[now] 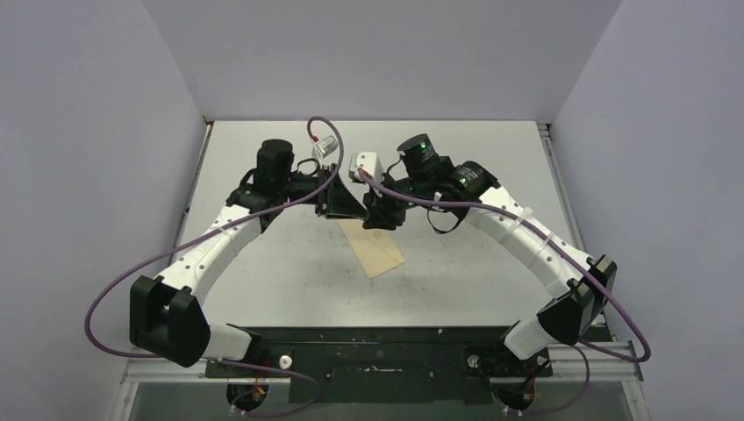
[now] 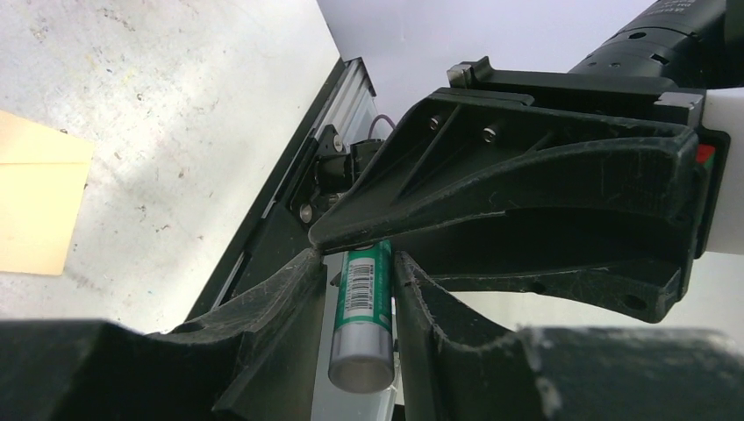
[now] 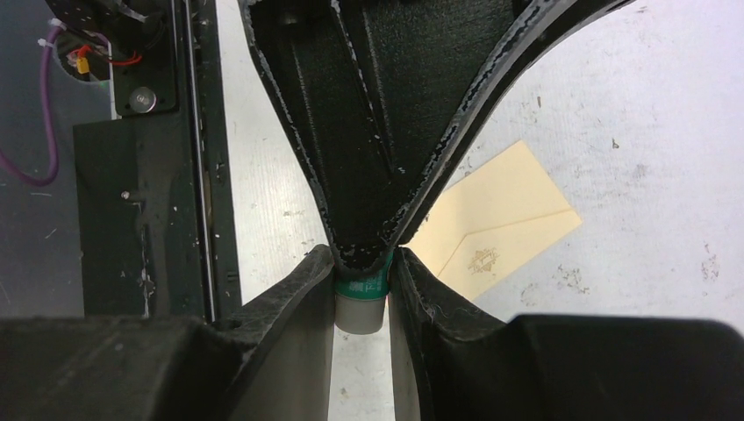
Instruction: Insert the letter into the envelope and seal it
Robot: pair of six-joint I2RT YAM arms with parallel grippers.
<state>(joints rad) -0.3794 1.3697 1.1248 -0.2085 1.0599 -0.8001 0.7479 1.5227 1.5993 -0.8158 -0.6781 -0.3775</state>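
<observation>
Left jaws and right jaws both pinch a green barcoded glue stick. Sealing the pale tan paper envelope seems underway; uncapping comes next.

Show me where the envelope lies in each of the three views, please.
Top external: the envelope lies near the middle of the picture.
Left wrist: at the left edge.
Right wrist: right of centre.
Shared landmark: the black base plate.

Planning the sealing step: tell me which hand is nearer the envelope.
Right. The right hand, gripping the glue stick, hovers over the envelope's far edge; the left hand sits just beyond its far-left corner.
</observation>
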